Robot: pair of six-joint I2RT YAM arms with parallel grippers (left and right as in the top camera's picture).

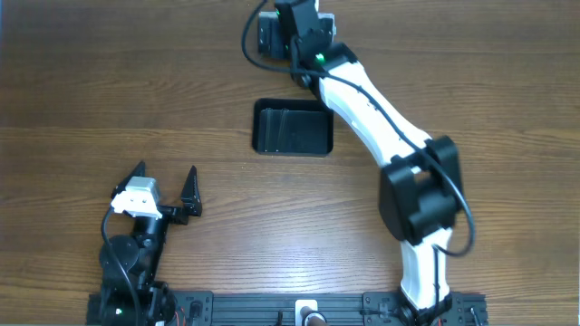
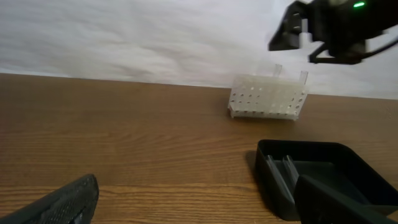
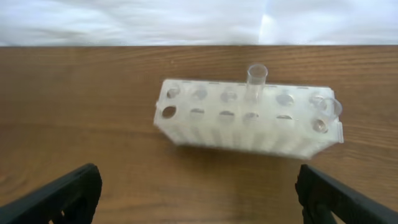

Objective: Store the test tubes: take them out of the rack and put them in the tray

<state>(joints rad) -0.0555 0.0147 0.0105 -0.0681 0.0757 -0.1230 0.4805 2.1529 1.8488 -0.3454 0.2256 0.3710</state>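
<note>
**Test tube rack, tray and two open grippers**

White perforated plastic test tube rack [image 3: 242, 127]: stands on the brown wooden table [image 1: 91, 91] near its far edge, beyond the black rectangular plastic tray [image 1: 256, 127].

Clear test tube [image 3: 256, 81]: upright in the rack's far row, near the middle.

Second clear test tube [image 3: 328, 109]: upright at one end corner of the rack.

Right gripper [image 3: 198, 174]: released, fingers spread wide, poised above the rack, grasping nothing.

Left gripper [image 1: 167, 170]: released, grasping nothing, close to its base, well apart from tray and rack.

Left tool [image 1: 166, 168] agape, near base; right tool [image 3: 198, 171] agape, outstretched.
</note>
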